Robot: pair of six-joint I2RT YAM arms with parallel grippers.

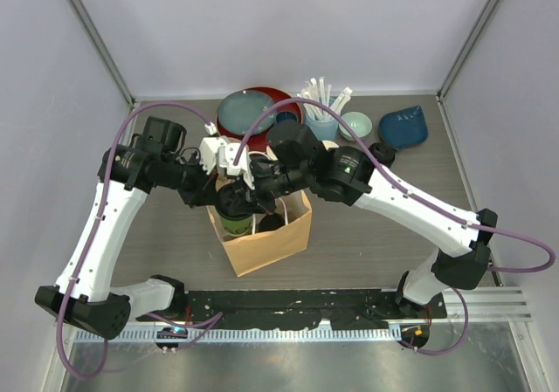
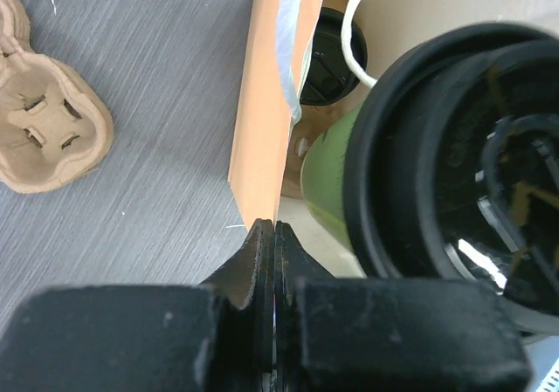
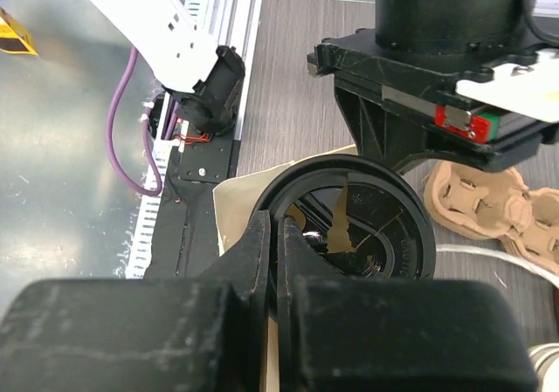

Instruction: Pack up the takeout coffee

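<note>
A brown paper bag [image 1: 266, 235] stands open at the table's middle. My left gripper [image 1: 217, 175] is shut on the bag's rim [image 2: 262, 147], its tips [image 2: 269, 228] pinching the paper edge. The green-sided coffee cup [image 2: 327, 174] with a black lid [image 3: 384, 226] hangs in the bag's mouth [image 1: 234, 219]. My right gripper [image 3: 276, 224] is shut on that lid's rim. Deeper inside the bag sits a second black lid [image 2: 327, 56]; the side of its cup is hidden.
A cardboard cup carrier [image 2: 44, 121] lies on the table left of the bag. At the back are a red bowl holding a grey plate [image 1: 249, 113], a blue cup of straws [image 1: 321, 121], a small green bowl [image 1: 355, 124] and a blue dish [image 1: 403, 126].
</note>
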